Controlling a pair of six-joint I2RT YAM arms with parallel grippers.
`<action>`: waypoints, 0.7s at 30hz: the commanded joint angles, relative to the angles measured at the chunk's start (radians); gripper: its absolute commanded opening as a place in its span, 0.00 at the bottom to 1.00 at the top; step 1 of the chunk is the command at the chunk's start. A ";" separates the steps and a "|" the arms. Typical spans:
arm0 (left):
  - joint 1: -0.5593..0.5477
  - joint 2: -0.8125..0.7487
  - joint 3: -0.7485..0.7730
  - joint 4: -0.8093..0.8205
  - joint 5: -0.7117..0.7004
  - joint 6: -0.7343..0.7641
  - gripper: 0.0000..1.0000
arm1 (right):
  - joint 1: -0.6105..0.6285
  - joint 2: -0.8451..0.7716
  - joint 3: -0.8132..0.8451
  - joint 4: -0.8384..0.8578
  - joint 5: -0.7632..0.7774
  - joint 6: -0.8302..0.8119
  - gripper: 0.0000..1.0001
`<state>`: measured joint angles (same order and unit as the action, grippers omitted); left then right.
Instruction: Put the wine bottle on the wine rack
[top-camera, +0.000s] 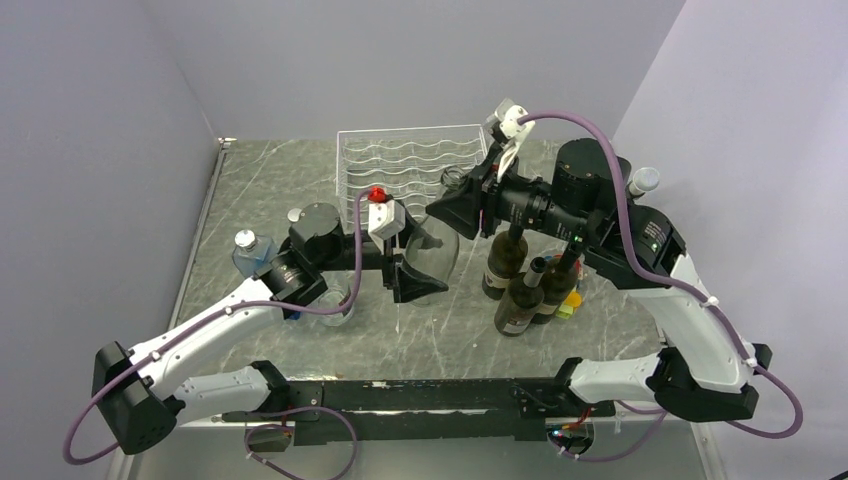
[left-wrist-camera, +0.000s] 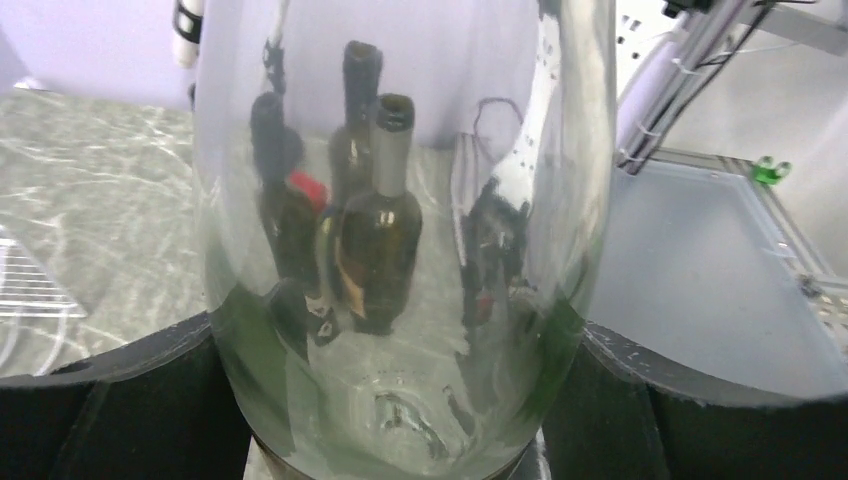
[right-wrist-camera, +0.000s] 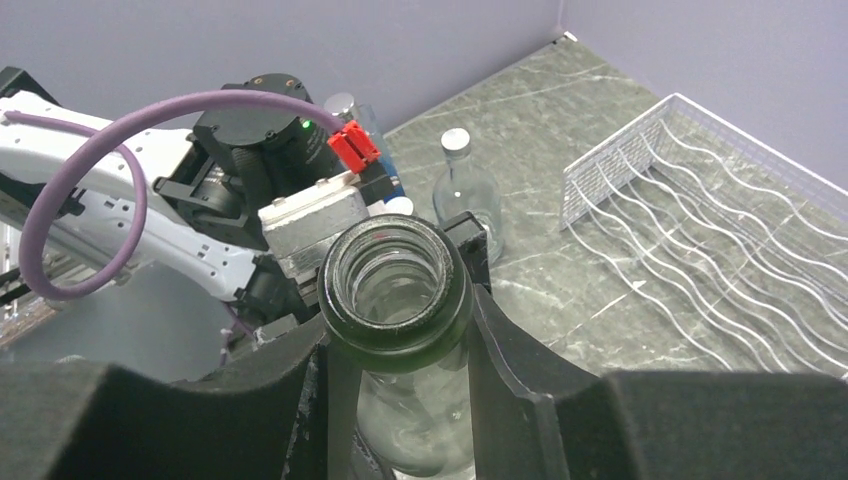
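Bottle is off the table, held at both ends; left gripper clamps the body, right gripper the neck; its axis runs gripper to gripper; rack is just behind, nearer the right arm.

Your desk is grey-green with pale marble veins, and your rack is white wire in wavy rows. The bottle is clear glass tinted green. The dark bottles look brown, and the cables are purple.
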<state>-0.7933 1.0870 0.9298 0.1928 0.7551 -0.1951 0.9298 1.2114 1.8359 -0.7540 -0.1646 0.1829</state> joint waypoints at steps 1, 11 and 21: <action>0.016 -0.036 0.066 0.014 -0.299 0.124 0.01 | 0.009 -0.083 0.008 0.190 0.008 0.066 0.04; 0.016 -0.050 0.140 0.014 -0.485 0.596 0.01 | 0.009 -0.186 -0.136 0.255 0.099 0.037 1.00; 0.017 0.008 0.161 0.113 -0.531 1.033 0.01 | 0.008 -0.152 -0.006 0.115 0.237 0.063 1.00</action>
<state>-0.7738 1.1004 0.9836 0.0429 0.2420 0.5797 0.9356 1.0271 1.7397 -0.5842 -0.0113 0.2203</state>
